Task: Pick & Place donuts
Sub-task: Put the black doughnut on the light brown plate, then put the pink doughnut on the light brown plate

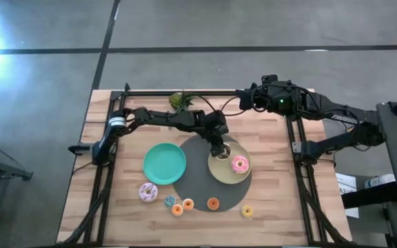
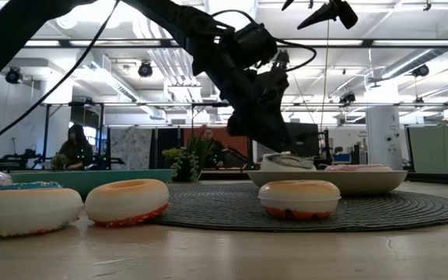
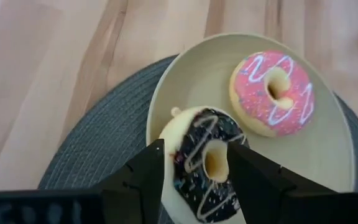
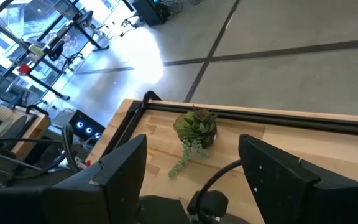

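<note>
The left gripper [image 3: 194, 171] pinches the brown-and-white donut [image 3: 207, 165] over the pale-yellow plate [image 3: 185, 81] (no legible writing anywhere); the right gripper [image 4: 191, 165] waits spread.

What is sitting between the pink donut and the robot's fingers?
The brown donut, on the yellow plate beside the pink donut. The left wrist view shows it between the left gripper fingers.

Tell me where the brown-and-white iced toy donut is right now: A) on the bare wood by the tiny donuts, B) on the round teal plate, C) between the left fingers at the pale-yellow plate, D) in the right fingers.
C: the left wrist view shows the brown-and-white iced toy donut between the left fingers, at the round pale-yellow plate beside the pink iced donut.
</note>
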